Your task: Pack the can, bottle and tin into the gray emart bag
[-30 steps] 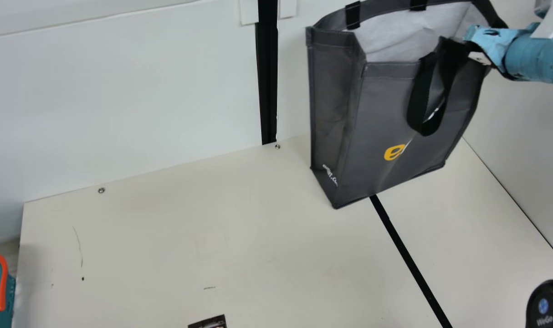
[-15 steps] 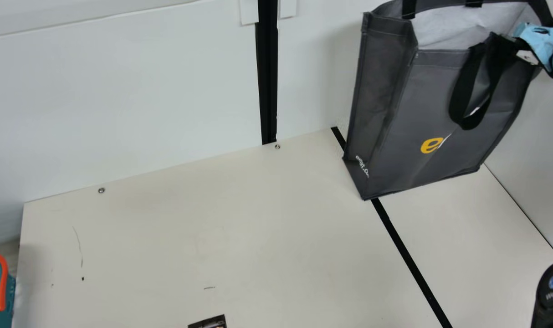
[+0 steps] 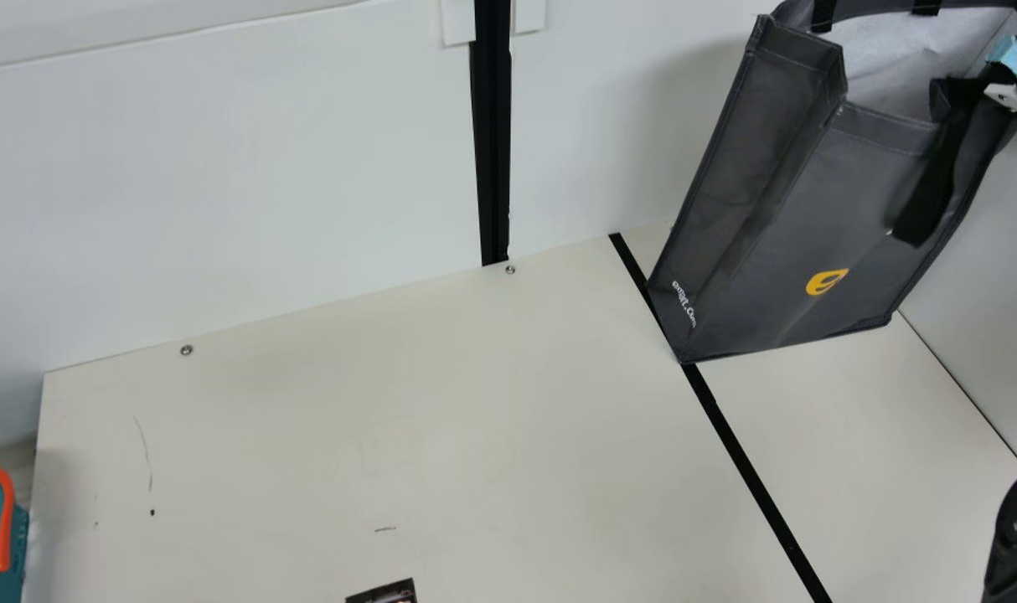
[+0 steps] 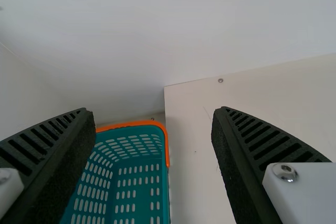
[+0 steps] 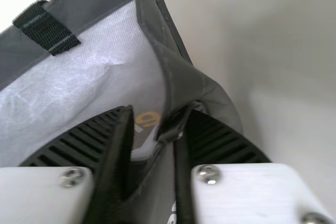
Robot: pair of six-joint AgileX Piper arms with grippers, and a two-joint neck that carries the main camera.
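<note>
One pair of our jaws, the right, is opening to let go of the gray emart bag (image 3: pixel 810 209) at its top edge; from there its long axis slants down and leftward to a corner by the table's black strip (image 3: pixel 728 435). Our left jaws stand wide, well apart, so righting it probably falls to the right.
</note>
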